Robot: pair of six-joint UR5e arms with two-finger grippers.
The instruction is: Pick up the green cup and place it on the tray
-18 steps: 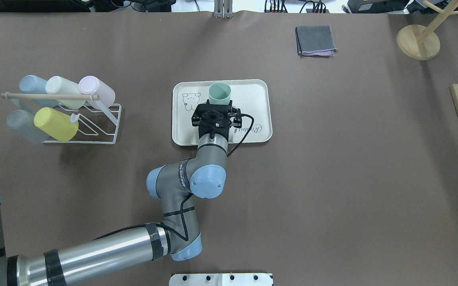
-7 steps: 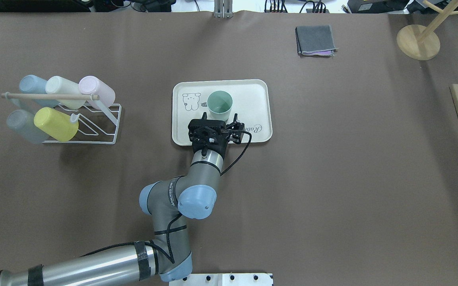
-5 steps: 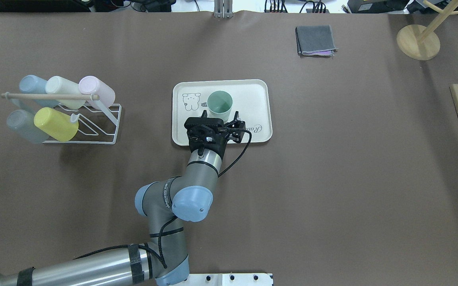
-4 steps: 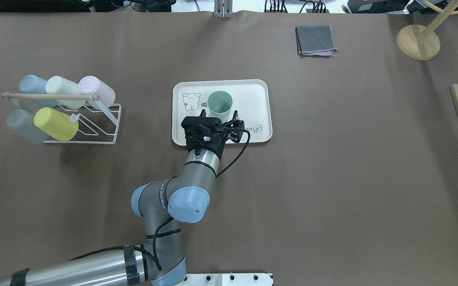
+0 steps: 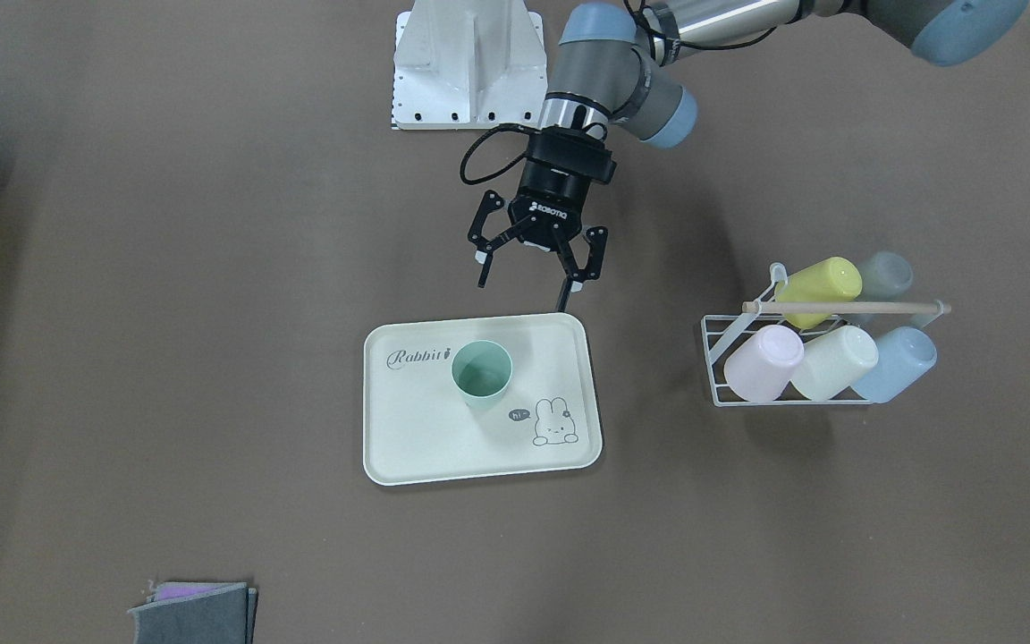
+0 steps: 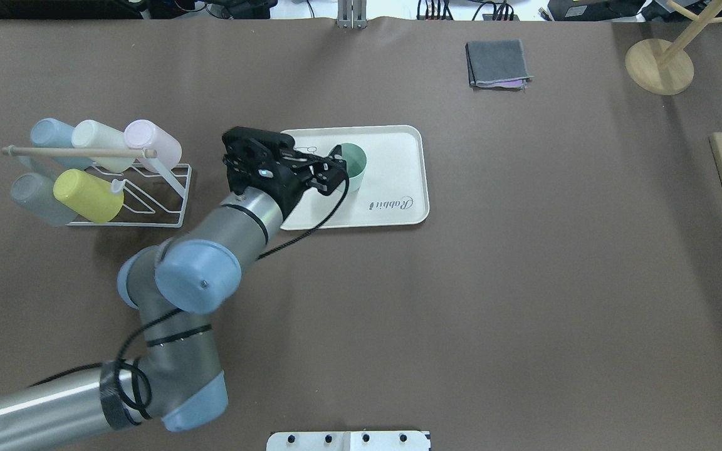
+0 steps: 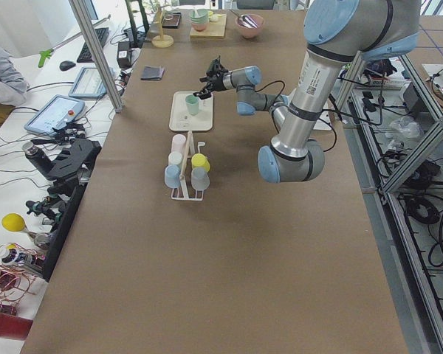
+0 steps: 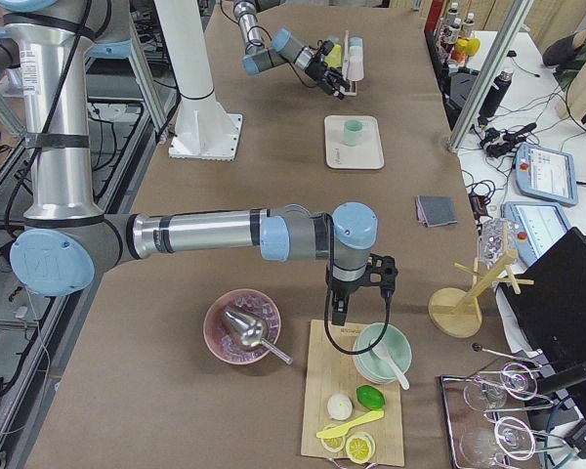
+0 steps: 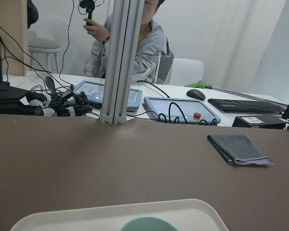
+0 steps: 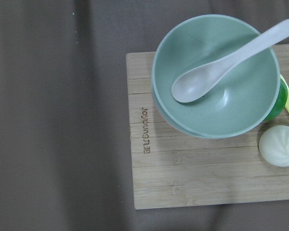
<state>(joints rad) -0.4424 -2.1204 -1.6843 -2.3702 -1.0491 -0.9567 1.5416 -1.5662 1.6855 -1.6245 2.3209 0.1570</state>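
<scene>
The green cup (image 5: 482, 374) stands upright on the cream tray (image 5: 443, 443), between the "Rabbit" script and the bunny drawing. My left gripper (image 5: 524, 292) is open and empty. It hangs raised in the air on the robot's side of the tray, apart from the cup. In the overhead view the left gripper (image 6: 334, 170) partly covers the cup (image 6: 356, 163) and the tray (image 6: 398, 150). The left wrist view shows the tray's far rim (image 9: 115, 211) and the cup's rim (image 9: 144, 225) only at its bottom edge. My right gripper (image 8: 340, 311) hangs over a wooden board; it is open.
A white wire rack (image 5: 819, 358) holds several pastel cups, among them a yellow one (image 5: 814, 284). A folded grey cloth (image 5: 193, 610) lies at the far side. The wooden board (image 10: 183, 178) carries a green bowl (image 10: 216, 77) with a spoon. A pink bowl (image 8: 239, 327) sits beside it.
The left gripper, earlier around the cup, drew back toward the robot with fingers open, then rose and swung left. The cup stays upright on the tray.
</scene>
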